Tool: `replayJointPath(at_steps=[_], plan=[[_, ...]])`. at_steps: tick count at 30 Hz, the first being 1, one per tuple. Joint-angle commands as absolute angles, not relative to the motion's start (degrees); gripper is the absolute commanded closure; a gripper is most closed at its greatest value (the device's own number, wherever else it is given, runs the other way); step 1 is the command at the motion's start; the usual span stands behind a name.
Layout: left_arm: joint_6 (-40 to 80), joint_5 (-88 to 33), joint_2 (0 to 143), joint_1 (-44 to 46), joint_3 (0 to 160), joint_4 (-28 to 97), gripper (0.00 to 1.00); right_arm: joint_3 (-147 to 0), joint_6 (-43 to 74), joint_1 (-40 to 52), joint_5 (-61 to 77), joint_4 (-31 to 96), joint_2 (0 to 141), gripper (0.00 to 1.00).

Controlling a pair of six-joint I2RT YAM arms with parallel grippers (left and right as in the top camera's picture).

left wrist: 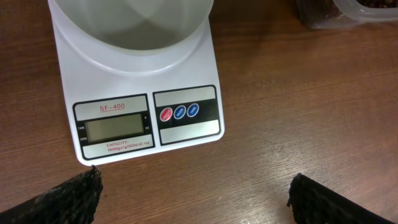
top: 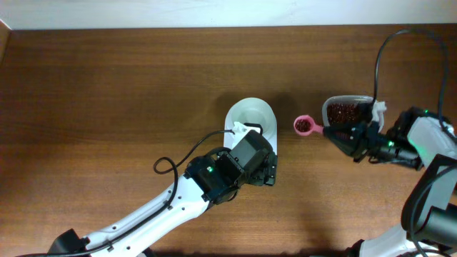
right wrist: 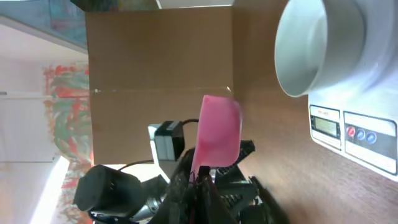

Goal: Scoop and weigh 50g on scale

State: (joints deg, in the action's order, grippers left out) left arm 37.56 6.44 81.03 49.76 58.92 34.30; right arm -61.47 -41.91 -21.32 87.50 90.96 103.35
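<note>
On the robot's side of the wooden table (top: pixel 107 86), the left arm reaches in from 7 o'clock. The left gripper (top: pixel 263 167) hangs with its jaws spread wide and holding nothing, and its two black fingers (left wrist: pixel 68 198) sit at the bottom corners of the left wrist view with bare wood between them. Just beyond, at the table's centre, sits the white scale (left wrist: pixel 134 74), its grey display (left wrist: pixel 114 129) and its one red and two blue buttons (left wrist: pixel 180 112) facing that gripper. The gripper lies at 6 o'clock from the round white bowl (top: pixel 250 114) and hides the panel from overhead. At 3 o'clock from the bowl, just beside its rim but apart from it, a pink scoop (top: pixel 303 126) carrying red beans (top: pixel 303 127) is held over the wood. Its handle is clamped in the tightly closed right gripper (top: pixel 334 132), whose arm comes in from the 4 o'clock edge. Farther back, at about 3 o'clock from the bowl, a clear tub (top: pixel 348 98) of the same beans stands close beside that gripper.
</note>
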Motion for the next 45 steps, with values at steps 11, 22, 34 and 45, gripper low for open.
replayJointPath(at_steps=[11, 22, 34, 45], plan=[[38.3, 7.2, 80.6, 49.8, 59.1, 34.2, 0.01, -53.5, -58.1, -20.9, 83.9, 97.4, 103.5, 0.96], [38.3, 6.4, 80.7, 49.8, 59.1, 35.3, 0.01, -53.5, -58.3, -20.9, 84.2, 97.3, 103.5, 0.96], [45.2, 6.4, 90.2, 49.9, 58.9, 30.9, 1.0, -53.5, -58.3, -21.0, 85.5, 97.3, 103.5, 0.96], [56.6, 11.9, 99.6, 49.8, 58.9, 23.0, 1.0, -53.5, -58.3, -21.0, 87.0, 97.3, 103.5, 0.96]])
